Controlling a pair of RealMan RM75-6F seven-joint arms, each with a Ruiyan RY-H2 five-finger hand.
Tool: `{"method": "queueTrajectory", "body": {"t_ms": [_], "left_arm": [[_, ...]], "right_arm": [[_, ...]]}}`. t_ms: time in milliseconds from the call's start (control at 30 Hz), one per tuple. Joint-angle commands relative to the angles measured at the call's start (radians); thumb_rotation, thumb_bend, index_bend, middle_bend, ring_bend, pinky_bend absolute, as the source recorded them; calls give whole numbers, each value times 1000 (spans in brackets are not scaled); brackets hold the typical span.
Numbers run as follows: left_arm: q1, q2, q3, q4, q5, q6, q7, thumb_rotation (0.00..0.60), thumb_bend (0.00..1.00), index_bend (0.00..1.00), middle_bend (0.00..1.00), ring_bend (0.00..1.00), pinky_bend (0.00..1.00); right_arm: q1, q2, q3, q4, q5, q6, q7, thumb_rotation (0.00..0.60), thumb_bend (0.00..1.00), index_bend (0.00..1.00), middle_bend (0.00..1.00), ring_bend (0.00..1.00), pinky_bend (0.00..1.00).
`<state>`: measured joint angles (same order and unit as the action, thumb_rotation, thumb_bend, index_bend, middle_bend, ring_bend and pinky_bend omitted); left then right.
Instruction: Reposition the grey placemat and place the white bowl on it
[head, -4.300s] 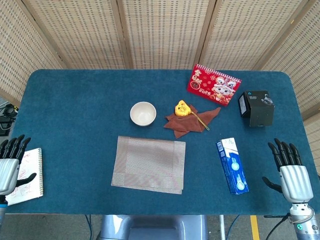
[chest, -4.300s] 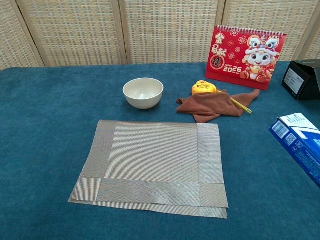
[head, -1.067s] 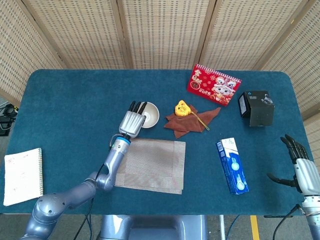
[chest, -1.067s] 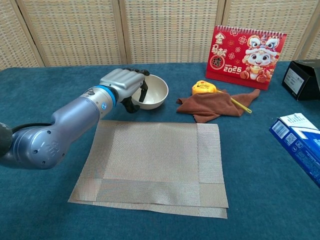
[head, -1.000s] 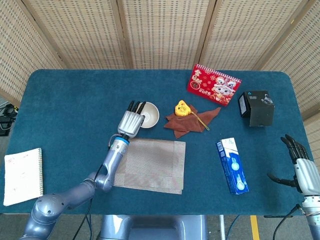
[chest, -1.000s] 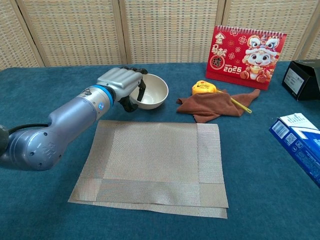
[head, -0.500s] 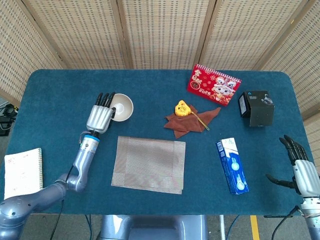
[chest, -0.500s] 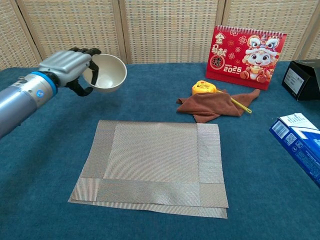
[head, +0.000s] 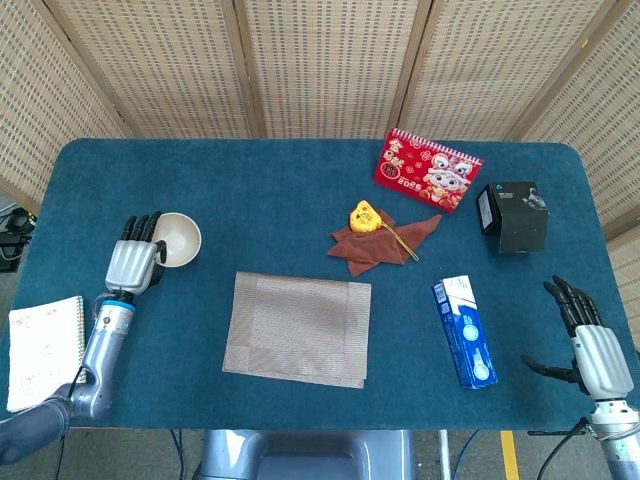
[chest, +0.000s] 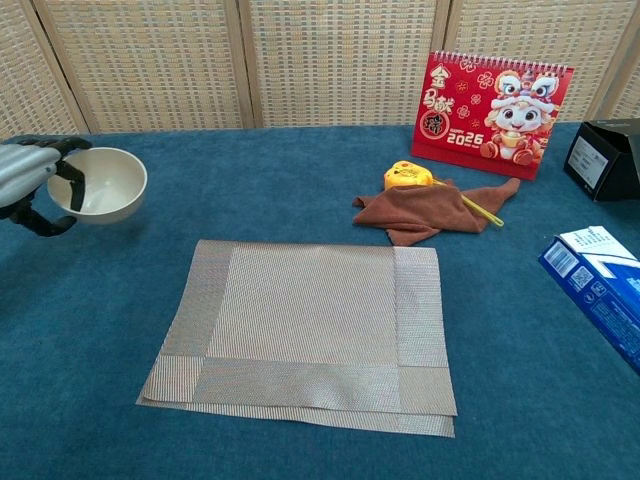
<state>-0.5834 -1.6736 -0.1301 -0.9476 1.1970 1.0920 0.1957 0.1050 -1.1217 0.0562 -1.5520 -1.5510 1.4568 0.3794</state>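
So I've got the white bowl (head: 177, 239) in my left hand (head: 133, 265), fingers hooked over the rim on its left side, thumb underneath as far as I can tell from the chest view. It's way out over the left part of the worktop (head: 300, 180), and I can't tell whether it's resting on the cloth or just off it.

The grey placemat (head: 298, 328) is lying flat near the front edge, roughly centre, long axis running left to right. From the bowl it's off to the right and a bit toward me, well apart, no overlap at all.

My right hand (head: 585, 340) is parked at the far right edge, fingers spread, holding nothing, with the blue box (head: 464, 331) between it and the mat. The left hand is nearer the mat but it's busy. So I reckon the mat shift falls to the right hand, or the bowl gets set down first.
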Motion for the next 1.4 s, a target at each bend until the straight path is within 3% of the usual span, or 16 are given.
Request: {"method": "queueTrajectory", "body": {"t_ms": [33, 200, 367, 500, 767, 933, 1133, 1200, 1400], "left_arm": [[28, 16, 23, 10, 17, 3, -33, 600, 501, 628, 0, 0, 0], [51, 18, 29, 22, 35, 13, -63, 600, 411, 538, 0, 0, 0], [63, 37, 27, 6, 47, 15, -93, 600, 200, 252, 0, 0, 0], [73, 53, 24, -3, 50, 23, -96, 600, 163, 168, 0, 0, 0], [102, 112, 19, -70, 71, 60, -131, 600, 161, 187, 0, 0, 0], [117, 175, 3, -196, 119, 131, -202, 600, 164, 226, 0, 0, 0], [107, 254, 23, -383, 211, 173, -126, 600, 165, 284, 0, 0, 0], [96, 259, 53, -447, 268, 171, -95, 600, 164, 294, 0, 0, 0], [88, 249, 89, -511, 303, 141, -44, 600, 166, 300, 0, 0, 0]], "right_arm": [[0, -5, -2, -1, -2, 1, -10, 600, 84, 17, 0, 0, 0], [-1, -9, -6, -4, -5, 4, -22, 600, 83, 17, 0, 0, 0], [-2, -10, -8, -7, -8, 8, -29, 600, 83, 14, 0, 0, 0], [-3, -11, -8, -8, -9, 12, -35, 600, 84, 14, 0, 0, 0], [-5, -12, -14, -13, -19, 17, -42, 600, 84, 14, 0, 0, 0], [-4, -15, -17, -14, -19, 14, -47, 600, 84, 14, 0, 0, 0], [-6, -12, -20, -22, -26, 21, -48, 600, 84, 14, 0, 0, 0], [-9, -7, -19, -26, -25, 28, -37, 600, 84, 14, 0, 0, 0], [-12, 3, -16, -30, -21, 33, -17, 600, 84, 14, 0, 0, 0]]}}
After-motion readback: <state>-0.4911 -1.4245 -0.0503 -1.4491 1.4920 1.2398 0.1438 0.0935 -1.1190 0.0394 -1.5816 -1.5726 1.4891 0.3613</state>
